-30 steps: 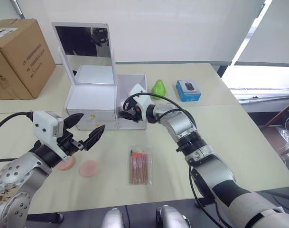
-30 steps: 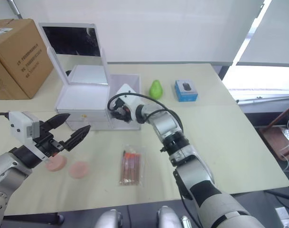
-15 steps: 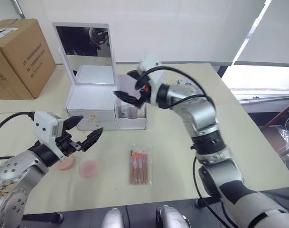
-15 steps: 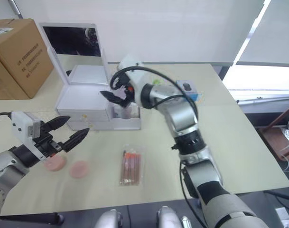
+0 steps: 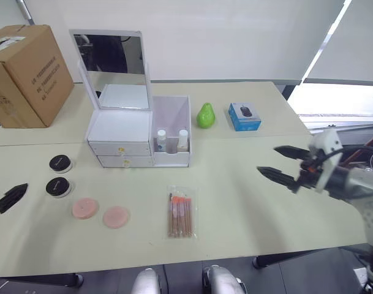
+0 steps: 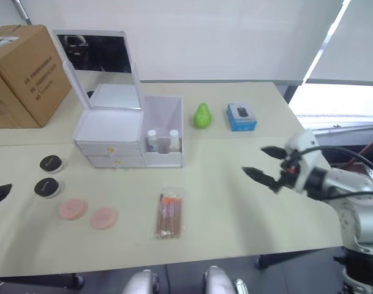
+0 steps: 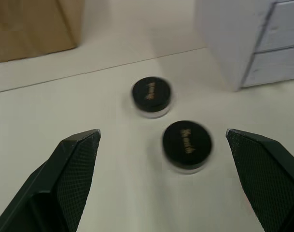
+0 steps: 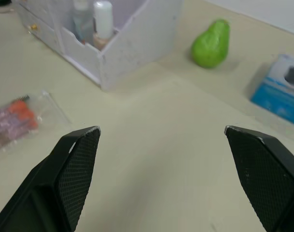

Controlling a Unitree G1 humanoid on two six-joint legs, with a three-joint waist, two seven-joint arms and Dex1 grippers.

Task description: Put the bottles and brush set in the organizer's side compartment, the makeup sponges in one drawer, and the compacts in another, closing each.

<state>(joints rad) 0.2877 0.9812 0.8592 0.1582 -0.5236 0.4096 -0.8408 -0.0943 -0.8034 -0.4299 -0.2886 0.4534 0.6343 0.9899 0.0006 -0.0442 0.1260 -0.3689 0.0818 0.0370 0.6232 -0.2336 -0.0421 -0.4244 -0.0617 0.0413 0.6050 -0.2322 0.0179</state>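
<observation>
The white organizer (image 5: 120,130) has its mirror lid up and both drawers shut. Two bottles (image 5: 172,139) stand in its side compartment (image 5: 174,158). The brush set (image 5: 181,212) lies flat in front of it. Two pink makeup sponges (image 5: 85,208) (image 5: 116,217) lie to the left of the brush set. Two black compacts (image 5: 60,163) (image 5: 58,187) sit left of the drawers. My left gripper (image 7: 162,133) is open at the table's left edge, facing the compacts (image 7: 187,143). My right gripper (image 5: 267,159) hangs open and empty over the table's right side.
A brown cardboard box (image 5: 24,73) stands at the back left. A green pear (image 5: 204,115) and a small blue box (image 5: 244,116) sit right of the organizer. Bare tabletop lies between the brush set and my right gripper.
My right arm pulled back from the side compartment to the table's right, leaving two bottles standing inside. My left arm withdrew to the far left, uncovering the compacts.
</observation>
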